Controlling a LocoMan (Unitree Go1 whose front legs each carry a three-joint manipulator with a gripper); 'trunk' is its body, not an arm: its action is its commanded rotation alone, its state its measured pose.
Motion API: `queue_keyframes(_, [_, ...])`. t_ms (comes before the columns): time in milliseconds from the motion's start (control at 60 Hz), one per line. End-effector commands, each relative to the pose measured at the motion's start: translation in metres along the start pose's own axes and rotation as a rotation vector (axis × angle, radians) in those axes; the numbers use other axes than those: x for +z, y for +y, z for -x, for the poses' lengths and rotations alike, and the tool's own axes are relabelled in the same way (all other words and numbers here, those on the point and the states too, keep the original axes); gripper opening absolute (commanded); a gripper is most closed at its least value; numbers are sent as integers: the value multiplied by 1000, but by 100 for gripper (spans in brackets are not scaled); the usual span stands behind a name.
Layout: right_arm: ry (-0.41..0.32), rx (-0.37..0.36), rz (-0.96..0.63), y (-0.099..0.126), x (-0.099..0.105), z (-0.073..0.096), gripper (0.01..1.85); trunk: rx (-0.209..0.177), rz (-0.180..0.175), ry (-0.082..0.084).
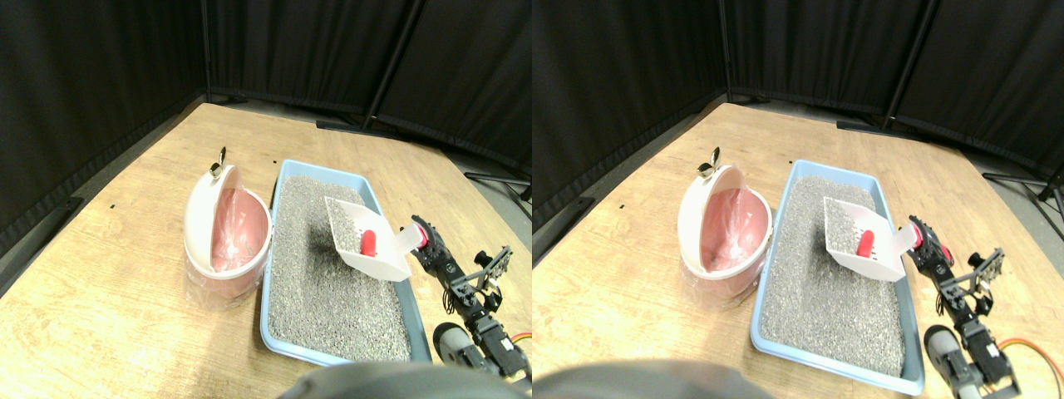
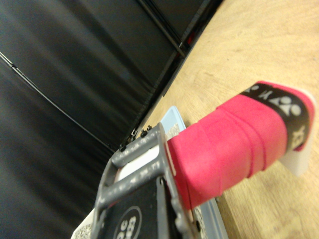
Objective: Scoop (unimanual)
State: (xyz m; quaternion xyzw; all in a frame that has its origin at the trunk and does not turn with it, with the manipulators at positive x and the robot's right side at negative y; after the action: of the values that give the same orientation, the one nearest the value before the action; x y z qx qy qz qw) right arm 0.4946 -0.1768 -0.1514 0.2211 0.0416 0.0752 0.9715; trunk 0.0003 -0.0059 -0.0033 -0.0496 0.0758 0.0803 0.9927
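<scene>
Scoop is what you want to look at first: a white slotted litter scoop, raised above the right side of the blue litter tray, tilted with its open mouth toward the far end; a small red object lies in its pan among a scatter of grey granules; its handle runs down to the right and ends in a red wrap with a black printed band near the tip. You can see the right gripper meeting that handle in the stereo pair view, and in the wrist view the dark jaw frame sits hard against the wrap, so the scoop is carried by it; whether the jaws are fully closed around the handle you cannot tell, since the gap between them is hidden. Grey litter fills the tray; a pink and white bin with its lid swung open stands just left of the tray on the wooden floor. You see the tray's near edge just above the blur at the bottom.
</scene>
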Motion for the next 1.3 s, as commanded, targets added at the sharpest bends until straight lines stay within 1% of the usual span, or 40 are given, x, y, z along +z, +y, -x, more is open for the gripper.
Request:
queue_keyframes(17, [-93,90,-118,19,22,-6,5,15,25,-10])
queue_keyframes(133, [-110,99,-185,25,35,-10,5,18,30,-11])
queue_keyframes(183, [-117,72,-236,28,40,-10,5,19,33,-15])
queue_keyframes(217, [-114,78,-213,29,41,-11,5,19,34,-14])
queue_keyframes(250, [-112,69,-165,30,42,-10,5,21,36,-13])
queue_keyframes(300, [-114,71,-182,29,42,-11,5,24,38,-13])
queue_keyframes(350, [-108,69,-178,29,41,-12,5,27,41,-15])
queue_keyframes(417, [-88,74,-228,28,37,-15,5,29,44,-15])
queue_keyframes(467, [-85,56,-226,28,35,-14,5,30,45,-15])
queue_keyframes(483, [-77,60,-273,28,34,-15,5,31,46,-15])
queue_keyframes(517, [-80,54,-320,28,31,-15,5,31,46,-15])
queue_keyframes(633, [-75,44,-346,27,22,-17,5,31,46,-15])
queue_keyframes(700, [-71,67,-377,28,17,-17,5,31,46,-15])
queue_keyframes(717, [-71,76,-400,28,16,-18,5,34,48,-10])
queue_keyframes(733, [-69,80,-433,28,14,-18,5,34,48,-10])
queue_keyframes(750, [-69,80,-433,28,14,-18,5,34,48,-10])
queue_keyframes(767, [-68,82,-476,28,12,-18,5,34,48,-10])
queue_keyframes(933, [-73,111,-478,30,1,-19,5,34,48,-10])
queue_keyframes(1033, [-72,105,-547,30,-1,-19,5,30,50,-9])
queue_keyframes(1100, [-69,97,-596,32,0,-19,5,29,49,-6])
queue_keyframes(1167, [-67,108,-589,32,-1,-19,5,29,50,-7])
queue_keyframes(1250, [-61,94,-612,34,0,-19,5,28,50,-10])
queue_keyframes(1300, [-59,99,-616,34,0,-19,5,29,49,-11])
